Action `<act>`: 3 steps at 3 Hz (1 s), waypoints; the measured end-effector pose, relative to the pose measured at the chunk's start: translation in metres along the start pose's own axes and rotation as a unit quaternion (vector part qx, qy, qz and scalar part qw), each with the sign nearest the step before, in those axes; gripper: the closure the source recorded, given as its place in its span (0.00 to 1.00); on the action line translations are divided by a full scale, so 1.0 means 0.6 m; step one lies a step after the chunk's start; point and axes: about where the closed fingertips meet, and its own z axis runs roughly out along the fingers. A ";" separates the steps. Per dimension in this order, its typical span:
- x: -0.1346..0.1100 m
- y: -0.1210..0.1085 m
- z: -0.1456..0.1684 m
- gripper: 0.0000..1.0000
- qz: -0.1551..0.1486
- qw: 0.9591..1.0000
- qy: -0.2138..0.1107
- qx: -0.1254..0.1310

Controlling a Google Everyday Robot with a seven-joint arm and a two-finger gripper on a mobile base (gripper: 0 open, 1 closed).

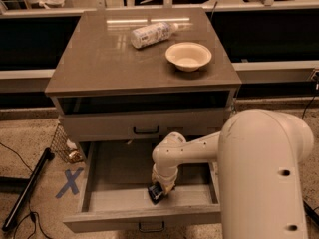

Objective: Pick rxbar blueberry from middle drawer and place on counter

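Grey-brown middle drawer (119, 169) stands open below the glossy counter's (99, 59) front edge; inside, the white arm's end effector (158, 192) seems clenched on the dark blue-black rxbar blueberry (153, 194), with open drawer floor to its left.

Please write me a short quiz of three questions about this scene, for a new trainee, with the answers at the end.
1. Fill in the word: on the counter there is a bowl, and near it a white ____ lies on its side.
2. True or false: the middle drawer is shut.
3. Where is the hand?
A) above the bowl
B) low inside the middle drawer, at the dark rxbar blueberry
C) resting on the counter

Key: 1. bottle. 2. False, it is pulled open. 3. B.
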 end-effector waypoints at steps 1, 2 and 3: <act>0.003 -0.002 -0.124 1.00 0.035 0.996 -0.039 0.077; 0.001 0.029 -0.299 1.00 0.016 0.993 -0.024 0.113; -0.002 0.044 -0.413 1.00 -0.009 0.993 0.012 0.117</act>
